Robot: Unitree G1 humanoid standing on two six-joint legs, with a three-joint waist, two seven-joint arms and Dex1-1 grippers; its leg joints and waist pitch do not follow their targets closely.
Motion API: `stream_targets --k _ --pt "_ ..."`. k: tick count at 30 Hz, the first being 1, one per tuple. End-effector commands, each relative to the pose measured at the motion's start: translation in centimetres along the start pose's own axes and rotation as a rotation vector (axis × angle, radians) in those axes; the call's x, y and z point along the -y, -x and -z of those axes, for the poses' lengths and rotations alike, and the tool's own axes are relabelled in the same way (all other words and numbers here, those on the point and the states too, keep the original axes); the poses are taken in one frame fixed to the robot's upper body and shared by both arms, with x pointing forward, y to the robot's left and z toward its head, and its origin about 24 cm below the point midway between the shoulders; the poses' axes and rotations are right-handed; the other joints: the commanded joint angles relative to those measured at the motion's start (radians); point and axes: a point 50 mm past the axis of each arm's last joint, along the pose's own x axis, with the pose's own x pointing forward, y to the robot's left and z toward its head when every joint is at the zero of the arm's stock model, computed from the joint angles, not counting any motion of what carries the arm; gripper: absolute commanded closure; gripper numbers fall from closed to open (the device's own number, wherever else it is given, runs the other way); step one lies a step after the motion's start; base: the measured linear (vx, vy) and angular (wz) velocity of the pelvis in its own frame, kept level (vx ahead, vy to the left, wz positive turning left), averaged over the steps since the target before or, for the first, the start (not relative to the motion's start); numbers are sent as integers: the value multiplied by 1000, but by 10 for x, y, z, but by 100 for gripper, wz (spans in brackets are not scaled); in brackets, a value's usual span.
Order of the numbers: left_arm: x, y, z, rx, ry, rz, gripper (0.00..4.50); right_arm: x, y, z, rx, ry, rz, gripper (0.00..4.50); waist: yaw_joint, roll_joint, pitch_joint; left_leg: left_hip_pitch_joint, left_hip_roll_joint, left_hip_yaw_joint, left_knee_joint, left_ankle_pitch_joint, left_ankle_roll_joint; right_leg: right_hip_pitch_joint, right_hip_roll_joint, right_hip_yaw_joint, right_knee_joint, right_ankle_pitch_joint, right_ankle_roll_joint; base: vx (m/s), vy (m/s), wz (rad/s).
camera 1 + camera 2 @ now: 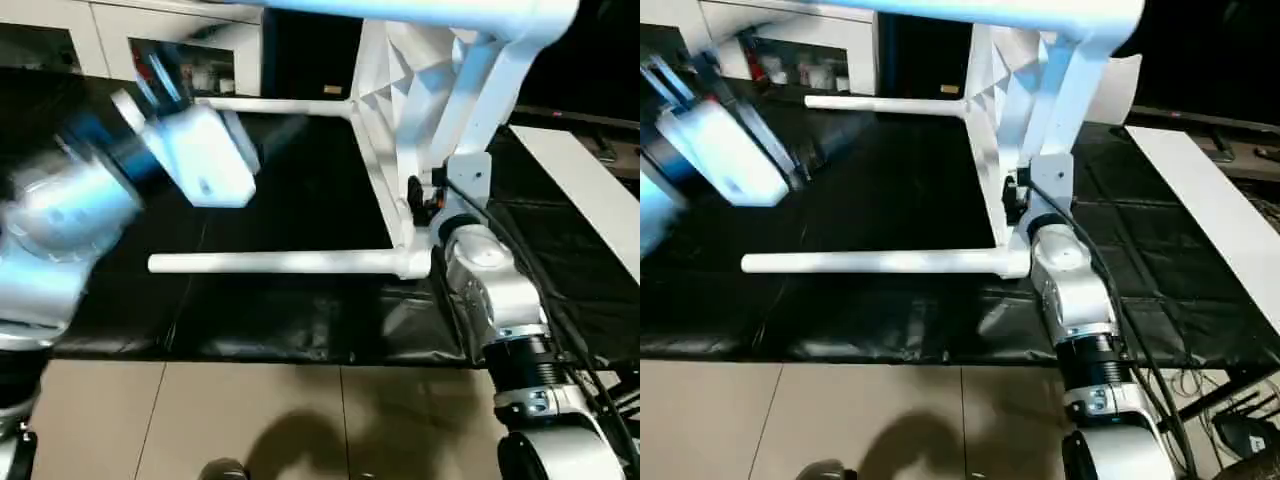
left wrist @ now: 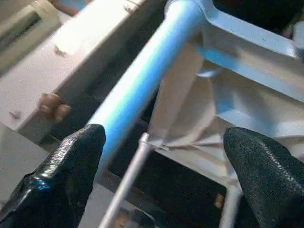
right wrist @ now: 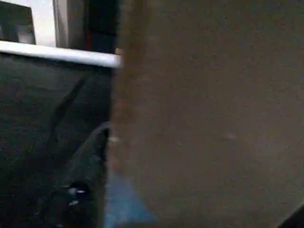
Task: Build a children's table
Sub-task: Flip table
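Note:
The white children's table (image 1: 400, 90) lies on its side on the black mat, its ribbed underside facing left. One leg (image 1: 280, 263) runs along the mat toward the left and a second leg (image 1: 270, 105) lies behind it. A third leg (image 1: 400, 10) spans the top of the view. My right gripper (image 1: 415, 195) is at the tabletop's lower edge near the corner socket, and in the right wrist view a pale surface (image 3: 209, 118) sits very close. My left arm (image 1: 200, 155) is raised at the left. My left gripper (image 2: 161, 175) is open, with a leg (image 2: 142, 76) passing beyond its fingers.
A white cabinet with glass doors (image 1: 180, 50) stands behind the mat. A flat white board (image 1: 590, 190) lies at the right. The black mat (image 1: 280, 320) ends at a tan floor (image 1: 250, 420) in front. Cables (image 1: 1200, 380) trail at the right.

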Motion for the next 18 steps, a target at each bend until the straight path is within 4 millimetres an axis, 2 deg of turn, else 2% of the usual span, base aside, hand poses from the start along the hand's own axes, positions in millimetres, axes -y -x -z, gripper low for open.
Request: stream_targets --k 1,3,7,11,15,16,18 --pt "-7 -4 -8 56 -66 -38 0 9 0 -3 10 -6 32 166 -1 34 -66 12 69 -34 -79 -301 -105 38 -103 78 -84 -248 -76 0 0 0" --pt "-9 -5 -8 64 -92 -62 0 9 -1 -3 10 -5 32 186 -2 34 -66 12 67 -33 -78 -293 -104 37 -103 78 -81 -236 -80 0 0 0" --pt "-28 -10 -5 23 -204 -180 0 9 -2 -2 6 12 30 219 -4 32 -64 12 67 -33 -77 -294 -100 37 -103 78 -85 -262 -68 0 0 0" --pt "-39 -12 0 6 -278 -255 0 8 -3 -3 7 30 23 235 -1 30 -65 14 67 -34 -76 -292 -94 35 -105 78 -87 -276 -66 0 0 0" --pt "-40 -14 13 -77 -291 -257 0 7 -4 -4 10 39 15 248 0 31 -66 12 69 -35 -77 -280 -96 36 -106 78 -82 -246 -76 0 0 0" --pt "-40 -14 13 -77 -291 -257 0 7 -4 -4 10 39 15 249 -1 27 -66 12 67 -33 -76 -277 -94 35 -105 78 -83 -243 -77 0 0 0" --pt "-40 -14 13 -77 -291 -257 0 7 -4 -4 10 39 15 249 0 29 -66 11 67 -33 -76 -268 -92 36 -106 78 -81 -234 -83 0 0 0"
